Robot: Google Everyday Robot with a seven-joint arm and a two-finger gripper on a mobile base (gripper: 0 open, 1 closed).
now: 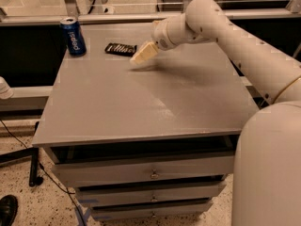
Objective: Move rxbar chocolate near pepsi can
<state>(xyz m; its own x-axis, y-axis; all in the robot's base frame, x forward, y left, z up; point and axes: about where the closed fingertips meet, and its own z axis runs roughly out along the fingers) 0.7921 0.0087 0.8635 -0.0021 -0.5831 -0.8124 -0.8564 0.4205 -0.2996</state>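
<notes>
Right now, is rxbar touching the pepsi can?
Apart. Camera view shows bare tabletop between rxbar chocolate and pepsi can; claw is beside the bar's other end.

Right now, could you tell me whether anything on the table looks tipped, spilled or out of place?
Nothing stands out. The pepsi can stands upright at the far left corner, the rxbar chocolate lies flat to its right, apart from it, and the hand is at the bar's right end.

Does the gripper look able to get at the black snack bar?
Probably yes. The gripper hangs just beside the snack bar, nothing lies between them, and the can stands well off on the bar's far side.
</notes>
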